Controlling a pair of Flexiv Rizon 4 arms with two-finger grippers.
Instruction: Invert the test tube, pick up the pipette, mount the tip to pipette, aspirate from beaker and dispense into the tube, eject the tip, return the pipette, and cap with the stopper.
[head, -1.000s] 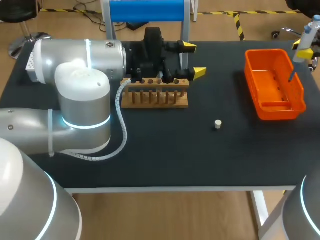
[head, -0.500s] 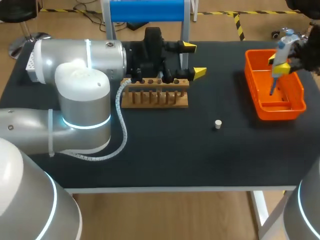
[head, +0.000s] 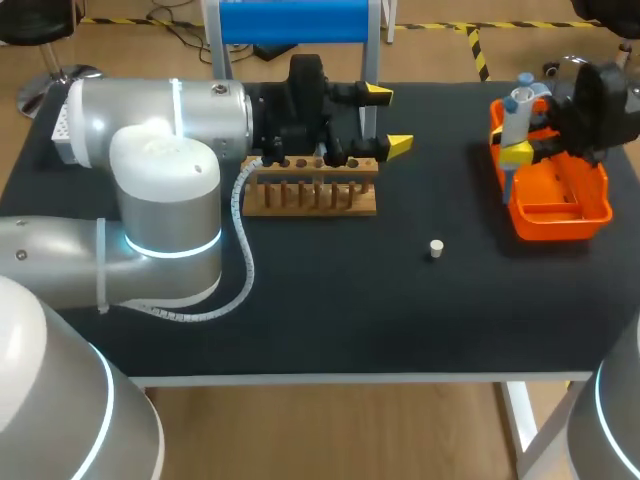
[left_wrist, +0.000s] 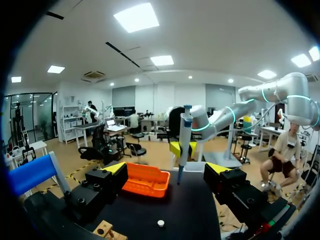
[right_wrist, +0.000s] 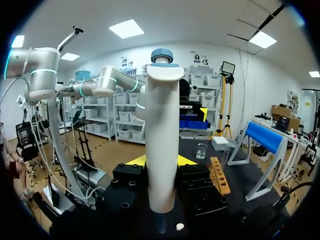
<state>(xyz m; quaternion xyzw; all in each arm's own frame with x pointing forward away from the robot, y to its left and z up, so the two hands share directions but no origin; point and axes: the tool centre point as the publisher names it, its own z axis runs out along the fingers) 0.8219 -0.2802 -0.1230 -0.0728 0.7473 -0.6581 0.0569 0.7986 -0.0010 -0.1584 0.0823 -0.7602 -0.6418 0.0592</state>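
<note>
- The right gripper (head: 521, 140) is clamped on the pipette (head: 516, 108), its yellow-tipped fingers pressing the white body from two sides. In the right wrist view the pipette (right_wrist: 161, 145) stands upright between the fingers, blue knob uppermost.
- The pipette, in the head view, is held in the air over the orange bin (head: 560, 222), at the wall nearest the table's middle, with its thin lower end pointing down.
- The left gripper (head: 388, 119) has its fingers spread wide with nothing between them. It hangs just past the wooden rack (head: 312, 198), on the rack's far side.
- In the left wrist view, the left gripper (left_wrist: 166, 169) looks out over the bin (left_wrist: 146, 181) and the raised pipette (left_wrist: 184, 142).
- The stopper (head: 436, 248) is small and white and lies on the black table (head: 330, 320) between rack and bin, apart from both.
- The beaker (right_wrist: 201, 150) is clear and shows only in the right wrist view, standing near the rack (right_wrist: 220, 175).
</note>
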